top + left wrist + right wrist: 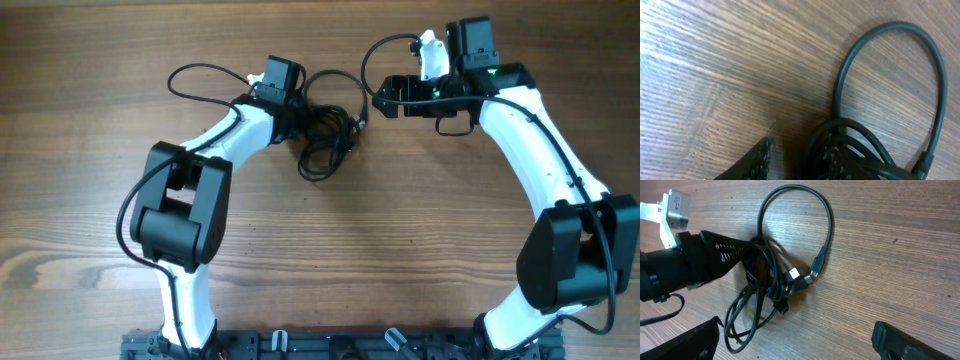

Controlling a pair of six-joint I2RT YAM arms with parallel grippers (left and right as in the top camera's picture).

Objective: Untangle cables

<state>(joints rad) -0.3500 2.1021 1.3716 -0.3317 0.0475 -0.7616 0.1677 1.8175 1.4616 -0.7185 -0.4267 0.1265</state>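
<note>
On the left, the left gripper (796,145) has its nose pushed into the left edge of the cables (330,125). Its jaws stand partly apart with bare table (450,250) showing between them. Cords crowd against one finger (832,152), but I can't tell that any cord is actually pinched.

The cables lie in one dark heap toward the far middle of the table, between the two arms. One loop (795,190) stands out of the heap on its far side, flat on the wood. A few plug ends (802,277) poke out on the heap's right. The rest is doubled over itself, strands crossing and running together toward the near side, so I can't count the cords.

To the right, the right gripper (385,97) hangs just beside the heap, near the plugs, spread wide and empty, touching nothing.

By my reckoning the job is barely begun. No cord lies apart from the others, and nothing has been drawn out straight. All the real work is left: getting hold of one strand or plug, holding the heap down, and pulling the cords free one by one.
</note>
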